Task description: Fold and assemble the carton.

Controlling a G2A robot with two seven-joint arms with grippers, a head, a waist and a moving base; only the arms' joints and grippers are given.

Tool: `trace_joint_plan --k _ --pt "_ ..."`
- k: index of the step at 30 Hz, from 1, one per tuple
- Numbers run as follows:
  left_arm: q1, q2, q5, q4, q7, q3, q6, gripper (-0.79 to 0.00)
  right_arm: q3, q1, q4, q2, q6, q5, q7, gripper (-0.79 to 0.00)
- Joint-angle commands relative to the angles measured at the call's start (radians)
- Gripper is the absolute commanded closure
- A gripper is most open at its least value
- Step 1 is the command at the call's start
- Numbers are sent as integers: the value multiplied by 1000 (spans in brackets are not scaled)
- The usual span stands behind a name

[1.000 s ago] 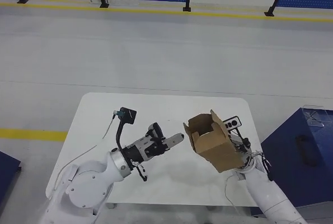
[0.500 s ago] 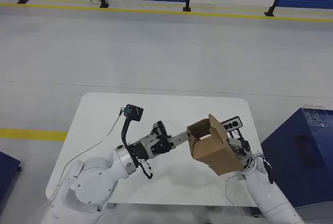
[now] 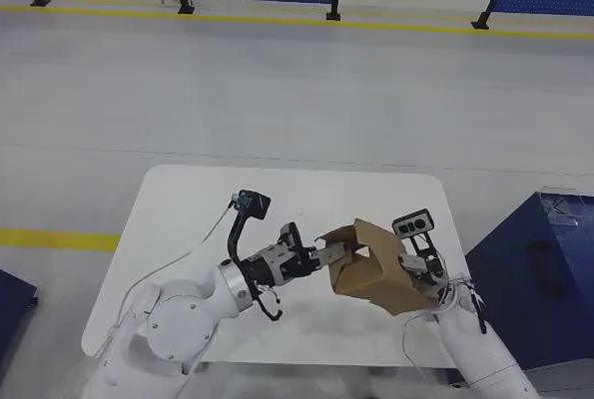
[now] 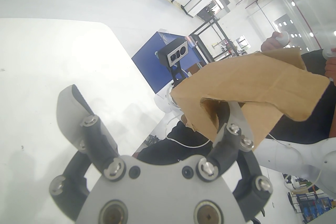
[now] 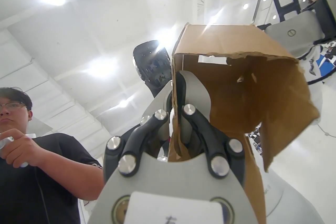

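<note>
Holds the brown cardboard carton in the air over the white surface, right jaws pinching one wall to steady it. Has the left jaws spread wide, one finger poked inside, likely to push a flap.

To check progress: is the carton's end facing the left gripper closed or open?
Open: the carton shows a dark gap at that end, and the left gripper has one finger inside it.
</note>
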State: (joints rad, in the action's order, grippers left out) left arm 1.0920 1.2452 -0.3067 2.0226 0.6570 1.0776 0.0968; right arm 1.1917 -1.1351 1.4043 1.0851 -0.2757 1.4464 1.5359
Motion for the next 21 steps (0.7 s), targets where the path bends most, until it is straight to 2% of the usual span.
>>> trace_joint_plan --k 1,13,21 --pt "-2 0 -5 3 -5 2 3 -785 24 1 0 0 -9 -28 0 0" --pt "65 -9 0 93 -98 100 -23 -785 189 -35 87 27 -133 -323 -124 0" --pt "78 -8 -32 126 -131 89 -26 -785 221 -59 127 46 -189 -478 -180 0"
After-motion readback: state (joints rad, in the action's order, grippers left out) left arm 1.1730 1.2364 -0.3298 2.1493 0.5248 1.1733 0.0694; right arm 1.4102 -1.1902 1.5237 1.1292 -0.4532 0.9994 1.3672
